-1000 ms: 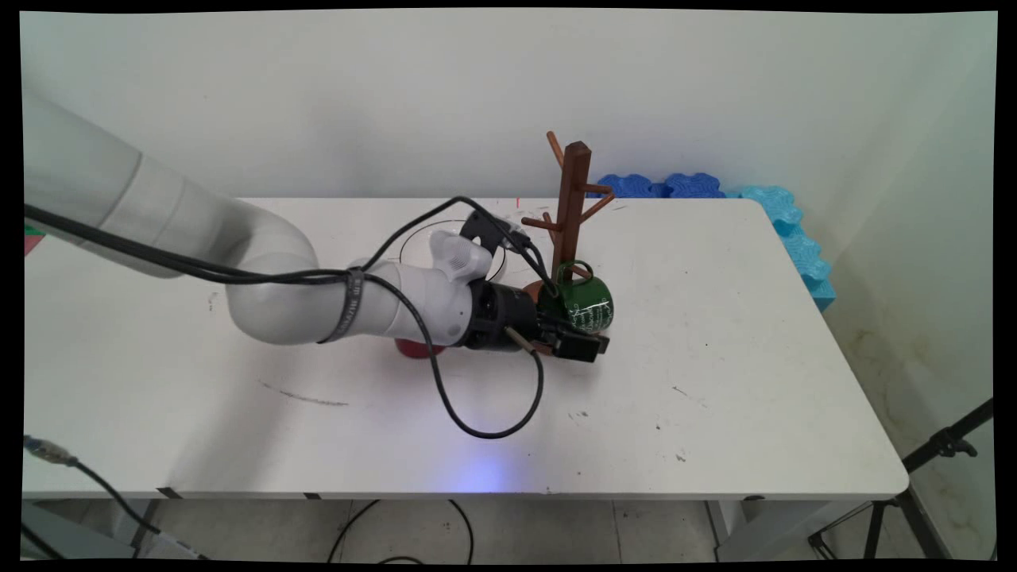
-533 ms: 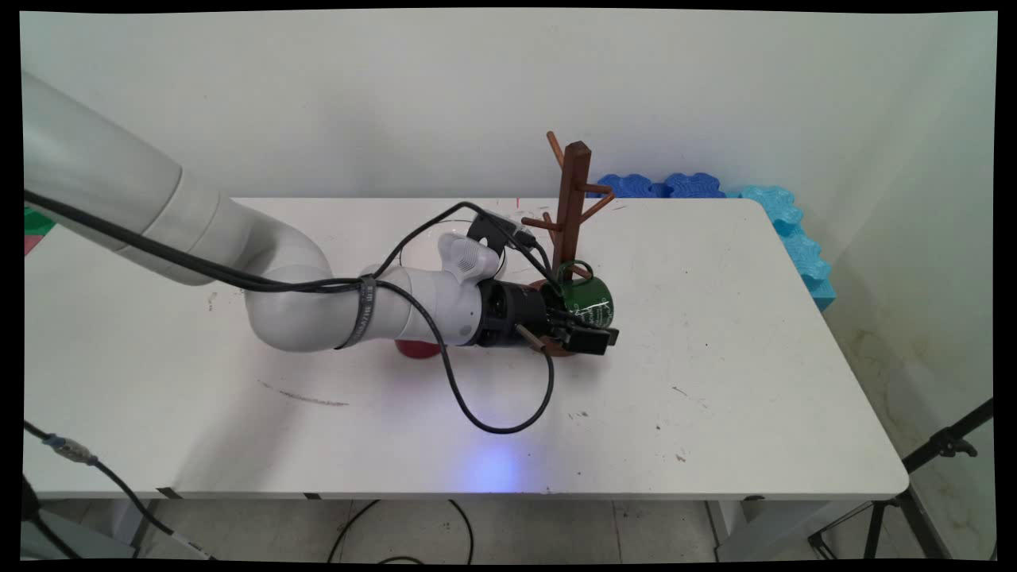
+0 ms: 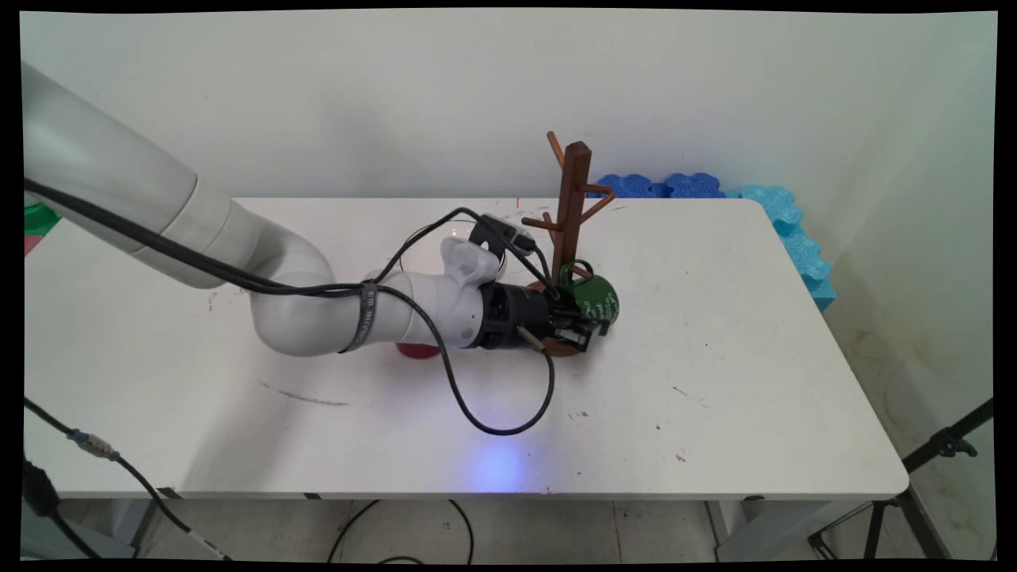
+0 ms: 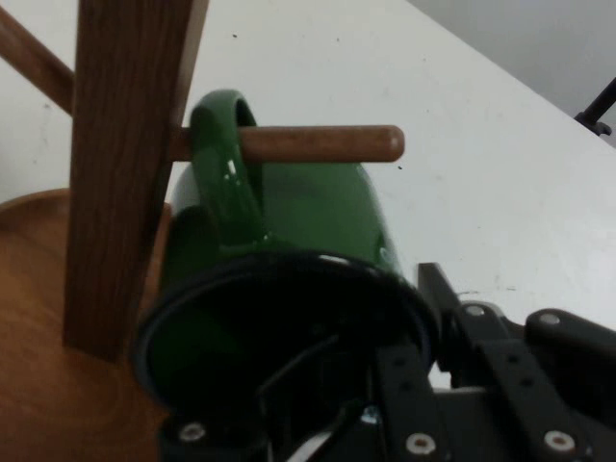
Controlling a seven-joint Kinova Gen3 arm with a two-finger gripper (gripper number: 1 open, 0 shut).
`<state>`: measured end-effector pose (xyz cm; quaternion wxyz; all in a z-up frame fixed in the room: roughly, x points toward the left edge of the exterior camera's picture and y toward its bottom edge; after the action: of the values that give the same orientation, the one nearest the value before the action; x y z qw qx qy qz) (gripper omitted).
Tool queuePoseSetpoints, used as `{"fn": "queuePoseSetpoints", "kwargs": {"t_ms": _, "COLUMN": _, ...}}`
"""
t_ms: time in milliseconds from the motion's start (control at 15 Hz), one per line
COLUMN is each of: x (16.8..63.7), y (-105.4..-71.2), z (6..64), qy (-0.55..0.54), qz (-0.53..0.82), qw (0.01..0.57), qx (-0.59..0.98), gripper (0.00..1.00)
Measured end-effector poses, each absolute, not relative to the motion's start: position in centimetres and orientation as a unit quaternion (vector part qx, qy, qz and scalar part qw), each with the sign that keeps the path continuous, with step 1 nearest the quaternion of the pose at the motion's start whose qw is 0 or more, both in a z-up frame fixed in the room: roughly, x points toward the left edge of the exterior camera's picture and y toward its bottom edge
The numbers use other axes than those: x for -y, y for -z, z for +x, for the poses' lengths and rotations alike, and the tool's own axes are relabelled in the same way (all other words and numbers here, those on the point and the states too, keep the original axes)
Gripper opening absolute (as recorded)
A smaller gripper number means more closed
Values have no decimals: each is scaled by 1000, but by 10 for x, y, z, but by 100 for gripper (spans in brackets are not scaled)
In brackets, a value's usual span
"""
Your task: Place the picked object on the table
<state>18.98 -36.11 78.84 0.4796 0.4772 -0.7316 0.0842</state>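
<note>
**White table, brown rack: mug handle now over the low peg**

White wall behind, white table [image 3: 715,357] in front of you, and the action is all at the foot of the rack [image 3: 574,199], right of centre.

Look at the last second. The arm has pushed right and a little toward the far side, and the gripper [image 3: 586,327] still sits over the near rim of the rack's base [image 4: 58,385]. The mug [image 3: 597,295] came with it and now sits slightly farther from the post, on its right.

Check the hand view. The handle [image 4: 226,164] is looped round the peg [image 4: 318,144], with the peg's rounded tip poking clear out the far side. The mug lies on its side, mouth toward the hand.

Your claw is closed on the mug's rim, one finger down inside the mouth and the other outside the wall. The gap between them is only the wall's thickness, so the mug looks carried by the grip and not by the peg alone.

A red thing [image 3: 417,350] peeks out from under the forearm, well left of the rack. Blue foam pieces [image 3: 786,214] line the far right corner, untouched.
</note>
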Motion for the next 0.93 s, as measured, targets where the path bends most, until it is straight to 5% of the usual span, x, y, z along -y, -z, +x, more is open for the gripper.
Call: {"fn": "queuePoseSetpoints", "kwargs": {"t_ms": 933, "x": 333, "y": -816, "z": 204, "qy": -55, "qz": 440, "qw": 508, "qx": 738, "gripper": 0}}
